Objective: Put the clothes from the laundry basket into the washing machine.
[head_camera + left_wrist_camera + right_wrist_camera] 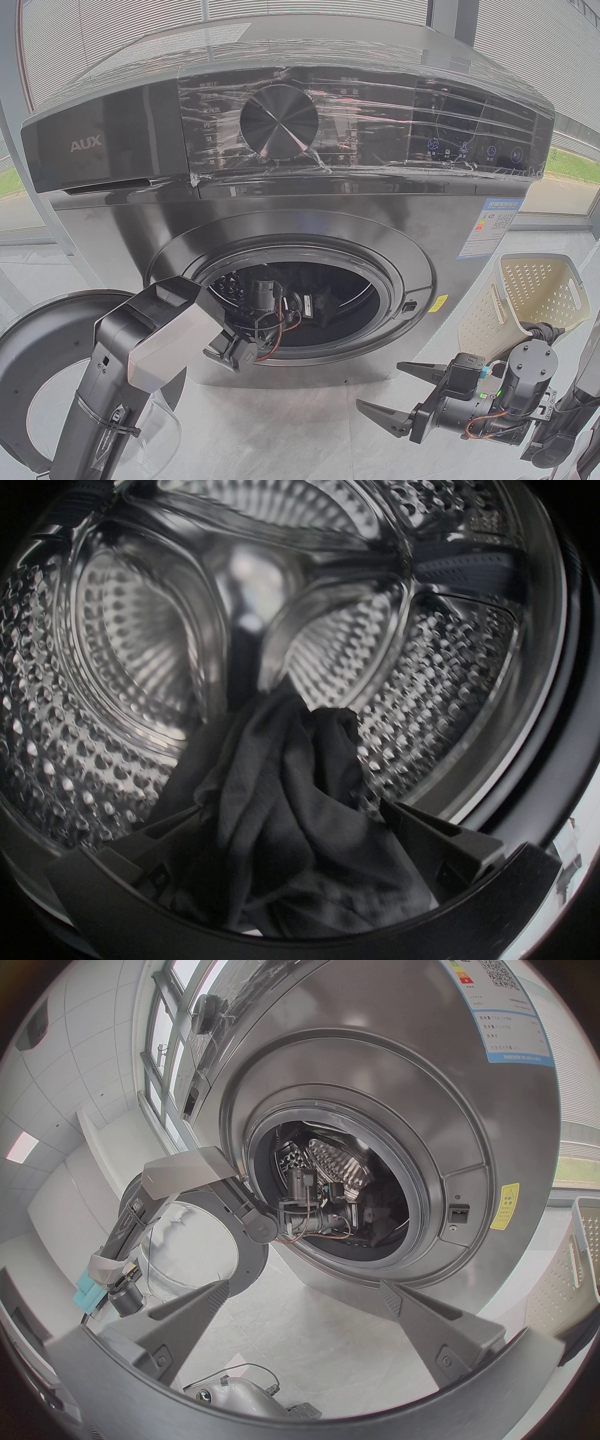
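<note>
Dark cloth: bunched inside the drum of the washing machine, draped between the fingers of the left claw, one fold running away toward the back of the drum. Cannot tell whether any of it is snagged on a finger.

Left claw: fingers spread wide, not clamped; cloth lies loose between them. Arm enters through the round door opening, wrist just at the rim.

Step in hand, as I judge it: letting the cloth go and getting the claw out.
- keep the fingers apart; closing now would pick the cloth up again
- draw back straight along the axis of the opening, slowly, so soft fabric slides off instead of trailing out over the rim
- watch the fold nearest the fingers: if it lifts with the claw, stop and shake loose deeper in
- keep wrist and cable off the seal

Door: swung open on the robot's left, out of the arm's path.

Right claw: fingers apart, holding nothing, held up at about door-opening height before the machine, near the laundry basket, which stands upright by the machine's right corner
</note>
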Controlling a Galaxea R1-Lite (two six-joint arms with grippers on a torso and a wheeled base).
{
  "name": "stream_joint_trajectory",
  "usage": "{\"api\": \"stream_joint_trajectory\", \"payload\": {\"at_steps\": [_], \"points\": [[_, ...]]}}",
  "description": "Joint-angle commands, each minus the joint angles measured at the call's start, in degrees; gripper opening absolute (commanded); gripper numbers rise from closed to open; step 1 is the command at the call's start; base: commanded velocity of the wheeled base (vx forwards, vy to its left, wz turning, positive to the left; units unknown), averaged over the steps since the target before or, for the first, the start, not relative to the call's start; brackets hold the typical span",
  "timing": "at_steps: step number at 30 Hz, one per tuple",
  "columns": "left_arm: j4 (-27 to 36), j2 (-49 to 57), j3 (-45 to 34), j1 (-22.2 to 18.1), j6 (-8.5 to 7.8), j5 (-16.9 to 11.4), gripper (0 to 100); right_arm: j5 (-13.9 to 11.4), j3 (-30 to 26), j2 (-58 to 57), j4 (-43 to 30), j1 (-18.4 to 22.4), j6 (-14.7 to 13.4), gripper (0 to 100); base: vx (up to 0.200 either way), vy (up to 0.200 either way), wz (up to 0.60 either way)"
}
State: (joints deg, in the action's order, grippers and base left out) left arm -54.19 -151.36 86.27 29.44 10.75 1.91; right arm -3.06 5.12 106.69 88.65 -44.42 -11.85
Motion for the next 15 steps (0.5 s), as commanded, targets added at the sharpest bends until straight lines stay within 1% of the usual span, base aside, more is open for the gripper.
{"api": "stream_joint_trajectory", "payload": {"at_steps": [1,4,10,11,13,15], "points": [[0.8,2.7,-4.1,1.9,-0.12,-2.4,100,0.0,-0.1,0.1,0.0,-0.2,0.0,100,0.000,0.000,0.00],[0.8,1.7,-4.0,2.0,-0.38,-3.5,100,0.0,-0.3,0.1,0.0,0.0,0.0,100,0.000,0.000,0.00],[2.2,-0.4,-0.8,2.0,-0.64,-3.0,100,0.0,-0.2,0.1,0.0,-0.2,0.0,100,0.000,0.000,0.00],[2.6,-0.6,-0.3,1.9,-0.64,-2.8,0,0.0,-0.2,0.0,0.0,-0.1,0.0,100,0.000,0.000,0.00],[3.1,-0.7,0.4,1.8,-0.64,-2.4,0,0.0,-0.2,-0.1,0.0,0.0,0.0,100,0.000,0.000,0.00],[2.9,-1.6,2.2,1.3,-0.73,-0.9,0,0.0,-0.1,0.0,0.0,0.1,0.0,100,0.000,0.000,0.00]]}}
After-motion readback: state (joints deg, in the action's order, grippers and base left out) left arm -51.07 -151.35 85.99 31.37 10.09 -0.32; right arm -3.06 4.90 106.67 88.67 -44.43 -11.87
